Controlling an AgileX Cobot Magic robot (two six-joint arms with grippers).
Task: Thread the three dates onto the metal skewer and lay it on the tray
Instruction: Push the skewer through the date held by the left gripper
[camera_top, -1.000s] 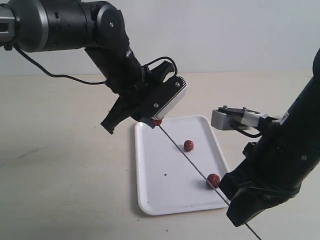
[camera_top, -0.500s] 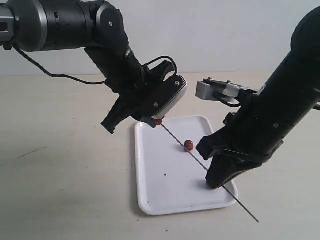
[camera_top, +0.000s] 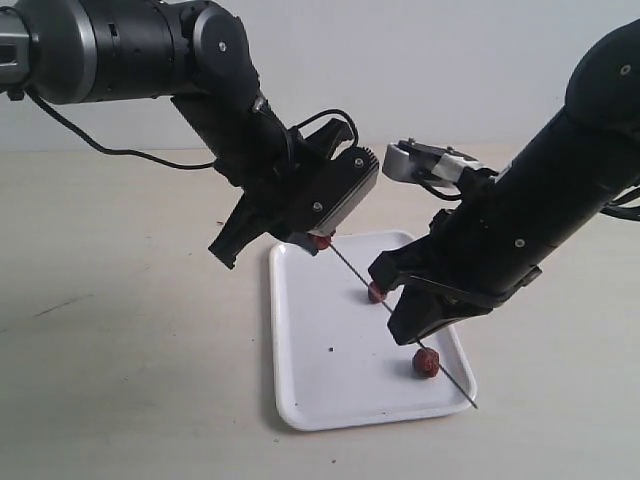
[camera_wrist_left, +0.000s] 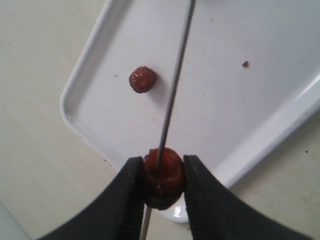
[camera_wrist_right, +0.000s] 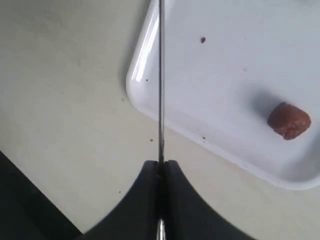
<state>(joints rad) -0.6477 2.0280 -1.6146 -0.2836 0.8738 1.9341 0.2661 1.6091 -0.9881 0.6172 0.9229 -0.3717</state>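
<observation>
Matte black left arm (camera_top: 140, 45) with a silver ring, black cable (camera_top: 325, 118) looping behind its gripper (camera_top: 318, 240), right arm (camera_top: 560, 190) black too.

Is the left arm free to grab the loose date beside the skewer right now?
Probably not. The left pincer is shut on a date that the skewer pierces, so it is occupied. Otherwise the loose date lies uncovered on the tray.
</observation>
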